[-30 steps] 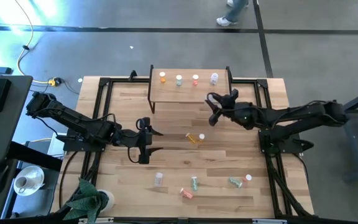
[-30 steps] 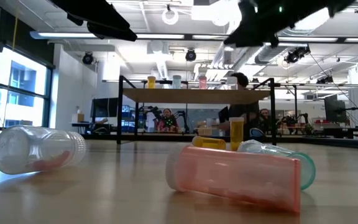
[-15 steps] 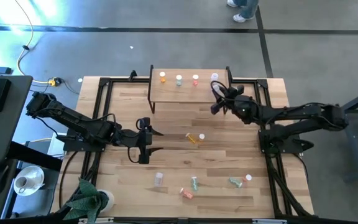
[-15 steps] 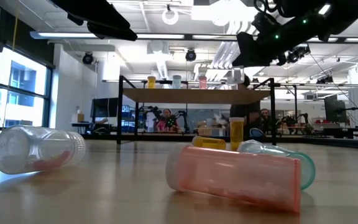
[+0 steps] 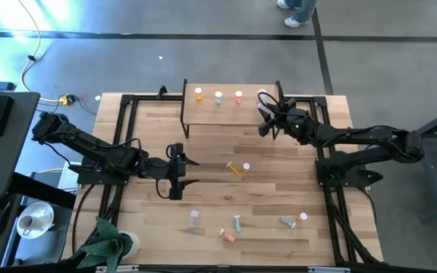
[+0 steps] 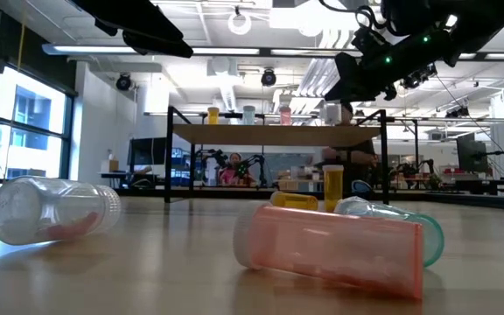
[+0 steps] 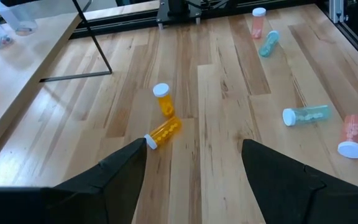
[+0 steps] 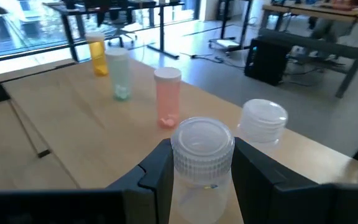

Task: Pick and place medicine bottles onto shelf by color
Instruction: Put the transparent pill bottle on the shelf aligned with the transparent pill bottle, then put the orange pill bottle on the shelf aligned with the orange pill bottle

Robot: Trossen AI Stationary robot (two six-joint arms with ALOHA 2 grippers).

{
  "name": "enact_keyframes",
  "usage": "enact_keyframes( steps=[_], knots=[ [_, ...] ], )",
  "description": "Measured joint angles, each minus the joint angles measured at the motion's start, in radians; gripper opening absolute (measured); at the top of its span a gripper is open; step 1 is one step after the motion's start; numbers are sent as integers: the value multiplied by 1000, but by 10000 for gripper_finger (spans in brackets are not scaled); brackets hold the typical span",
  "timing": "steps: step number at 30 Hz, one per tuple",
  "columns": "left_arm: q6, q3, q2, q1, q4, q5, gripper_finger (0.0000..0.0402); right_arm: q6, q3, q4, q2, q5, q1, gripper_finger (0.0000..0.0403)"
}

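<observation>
A clear bottle (image 8: 202, 163) with a ribbed white cap sits upright between the right gripper's (image 5: 268, 120) fingers (image 8: 155, 174), clamped on both sides, over the shelf's (image 5: 230, 112) right end. Another clear bottle (image 8: 262, 121) stands just beside it. Along the shelf's far edge stand pink (image 8: 167, 96), green (image 8: 120, 75) and orange (image 8: 96, 55) bottles. The left gripper (image 5: 187, 171), jaws wide apart and empty, hovers over the tabletop's (image 5: 211, 152) middle.

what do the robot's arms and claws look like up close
Both arms are matte black, built of jointed segments. The left claw ends in two broad, flat, tapering black fingers. The right claw has matching dark fingers, and small green lights glow on the right arm.
</observation>
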Motion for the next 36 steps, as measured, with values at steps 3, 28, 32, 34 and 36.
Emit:
enact_keyframes(
  steps=[3, 28, 32, 34, 36],
  knots=[
    [0, 0, 0, 0, 0, 0, 254, -7, 0, -11, 0, -43, -37, 115],
    [0, 0, 0, 0, 0, 0, 254, 63, 0, -68, 1, -146, -105, 178],
    [0, 0, 0, 0, 0, 0, 254, 64, 0, -60, 1, -146, -105, 190],
    [0, 0, 0, 0, 0, 0, 254, 62, 0, -55, 1, -145, -105, 195],
    [0, 0, 0, 0, 0, 0, 254, 62, 0, -43, 1, -145, -105, 199]
  ],
)
